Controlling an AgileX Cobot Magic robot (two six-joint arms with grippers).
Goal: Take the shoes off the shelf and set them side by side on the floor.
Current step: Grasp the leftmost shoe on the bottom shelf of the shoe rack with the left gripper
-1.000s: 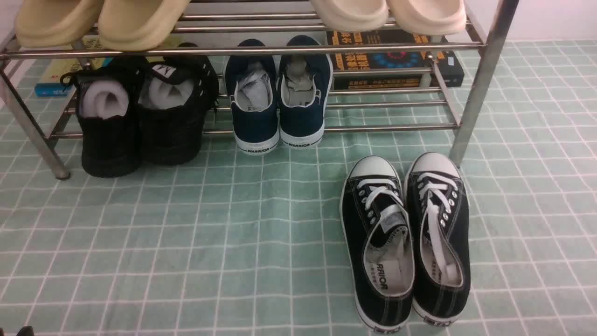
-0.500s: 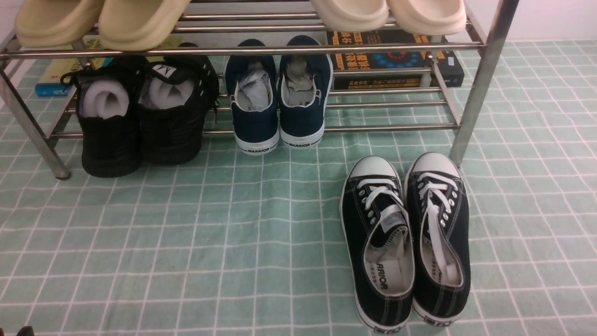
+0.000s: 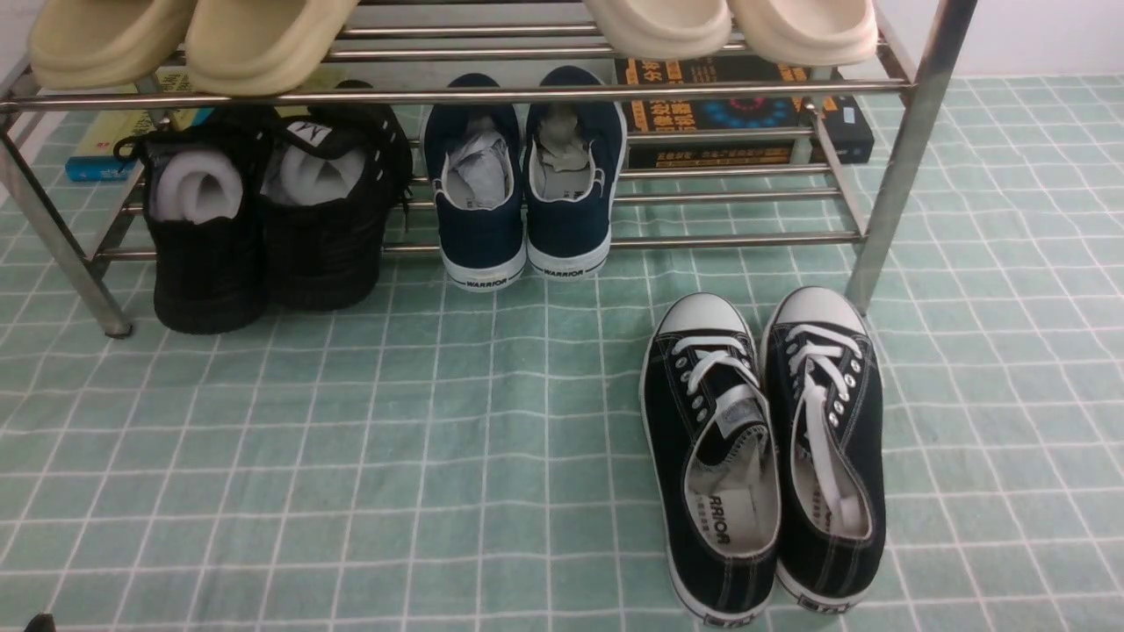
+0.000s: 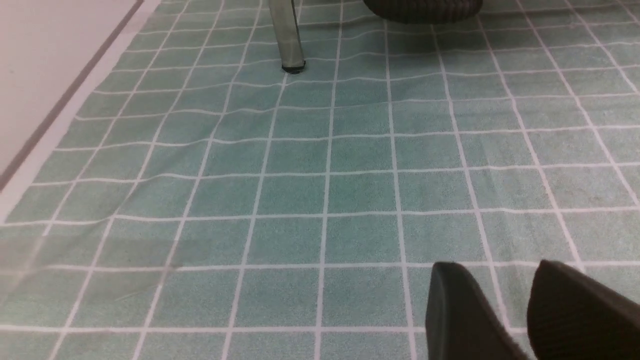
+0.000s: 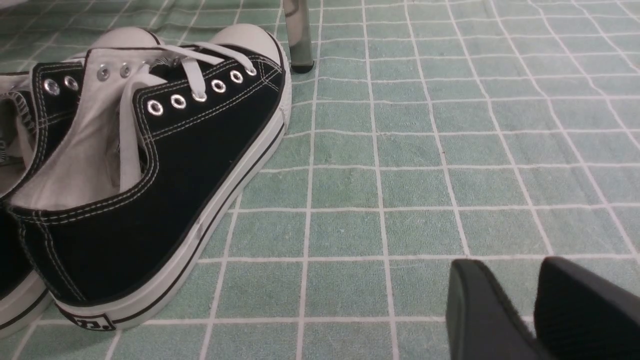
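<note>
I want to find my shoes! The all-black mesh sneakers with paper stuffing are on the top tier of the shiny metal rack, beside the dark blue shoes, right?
Not quite. The all-black mesh sneakers are on the lower tier of the shiny metal rack, beside the dark blue white-soled shoes. The front view shows it. The top tier holds beige slippers and cream slippers.

Open floor lies before the shoes, whose heels jut past the lower tier of the shelf. The top front bar crosses just above them. A leg stands to their left and the navy pair just to their right. The canvas pair takes up the floor farther right.
</note>
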